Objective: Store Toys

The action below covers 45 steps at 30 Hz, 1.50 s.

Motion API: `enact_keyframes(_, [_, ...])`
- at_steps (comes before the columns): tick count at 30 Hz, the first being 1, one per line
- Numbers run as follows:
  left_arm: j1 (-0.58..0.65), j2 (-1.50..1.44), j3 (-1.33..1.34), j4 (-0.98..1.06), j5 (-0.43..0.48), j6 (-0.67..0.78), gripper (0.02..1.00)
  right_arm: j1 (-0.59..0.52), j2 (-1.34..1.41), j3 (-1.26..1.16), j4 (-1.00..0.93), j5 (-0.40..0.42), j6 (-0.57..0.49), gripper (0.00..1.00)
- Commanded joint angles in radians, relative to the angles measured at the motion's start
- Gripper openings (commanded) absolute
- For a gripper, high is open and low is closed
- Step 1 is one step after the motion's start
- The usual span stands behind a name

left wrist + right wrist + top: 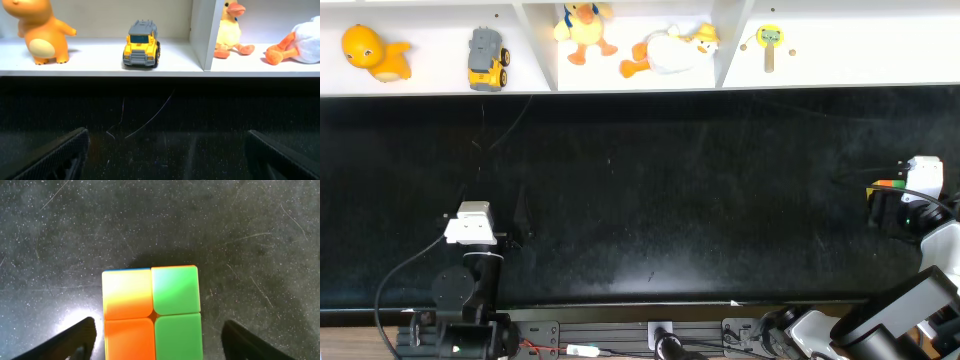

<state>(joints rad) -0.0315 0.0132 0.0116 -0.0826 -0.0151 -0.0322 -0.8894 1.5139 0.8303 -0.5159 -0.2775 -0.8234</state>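
no legible text, labels, numbers or signs anywhere tbh. cube (152, 312) faces plain, truck (142, 44) unmarked.

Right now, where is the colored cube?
In the right wrist view the cube sits on the black table, lower middle of the view, between the open jaws of the right gripper.

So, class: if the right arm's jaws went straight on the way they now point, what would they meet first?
Most likely the puzzle cube, on the black table straight ahead of the open jaws.
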Motion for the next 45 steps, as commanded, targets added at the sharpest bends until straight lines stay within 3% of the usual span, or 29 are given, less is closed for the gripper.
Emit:
enact_keyframes(1, [-0.003, -0.010, -0.004, -0.001, 0.006, -0.021, 0.996, 0.001, 0.005, 0.001, 0.005, -0.018, 0.016, 0.706])
enact_keyframes(3, [-0.003, -0.010, -0.004, -0.001, 0.006, -0.022, 0.996, 0.001, 0.005, 0.001, 0.005, -0.018, 0.016, 0.612])
enact_keyframes(9, [-0.003, -0.010, -0.004, -0.001, 0.006, -0.022, 0.996, 0.001, 0.004, 0.001, 0.005, -0.017, 0.016, 0.551])
enact_keyframes(20, [-0.003, -0.010, -0.004, -0.001, 0.006, -0.022, 0.996, 0.060, -0.050, 0.015, -0.008, -0.011, 0.047, 0.524])
enact_keyframes(31, [-0.003, -0.010, -0.004, -0.001, 0.006, -0.022, 0.996, 0.198, -0.062, 0.222, -0.075, -0.010, 0.227, 0.516])
enact_keyframes(37, [-0.003, -0.010, -0.004, -0.001, 0.006, -0.022, 0.996, 0.268, 0.000, 0.309, -0.083, 0.061, 0.303, 0.487])
enact_keyframes(45, [-0.003, -0.010, -0.004, -0.001, 0.006, -0.022, 0.996, 0.313, 0.063, 0.413, -0.048, 0.039, 0.406, 0.505])
